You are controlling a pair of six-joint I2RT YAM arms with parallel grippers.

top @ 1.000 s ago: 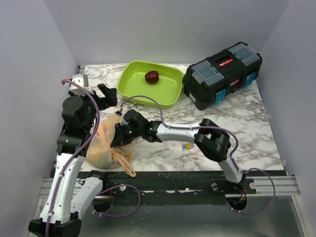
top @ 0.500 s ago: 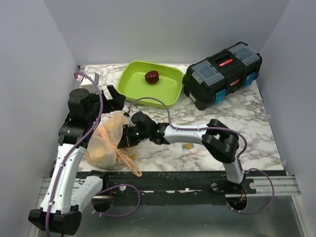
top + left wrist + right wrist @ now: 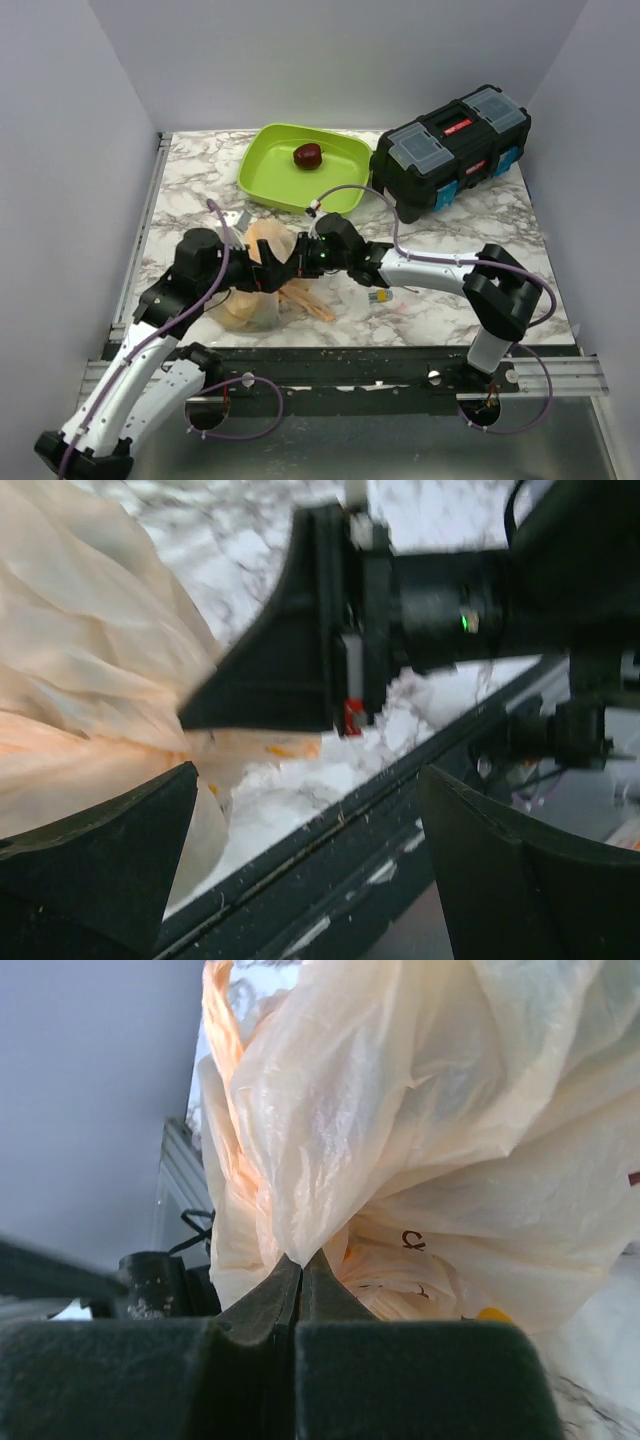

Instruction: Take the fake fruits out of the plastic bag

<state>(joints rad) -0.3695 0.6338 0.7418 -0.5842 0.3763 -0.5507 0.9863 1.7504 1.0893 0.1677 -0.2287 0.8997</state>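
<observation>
The plastic bag (image 3: 245, 303) lies crumpled near the table's front edge, pale orange and translucent, its loop handles (image 3: 308, 300) trailing to the right. My right gripper (image 3: 290, 266) is shut on a fold of the plastic bag (image 3: 420, 1110), pinched at the jaw tips (image 3: 302, 1260). A yellow spot (image 3: 492, 1314) shows through the film low down. My left gripper (image 3: 267, 280) is right beside the bag, wide open with nothing between its fingers (image 3: 100, 860). In the left wrist view the bag (image 3: 90, 660) sits to the left and the right gripper (image 3: 300, 650) ahead. One dark red fake fruit (image 3: 308, 155) rests in the tray.
The lime-green tray (image 3: 270, 185) stands at the back centre. A black toolbox (image 3: 450, 150) sits at the back right. A small yellowish item (image 3: 379, 296) lies on the marble right of the bag. The table's front rail (image 3: 330, 830) runs just below the left gripper.
My left arm swung from the back left down to the front beside the bag. The right gripper closed on the bag and drew it to the right.
</observation>
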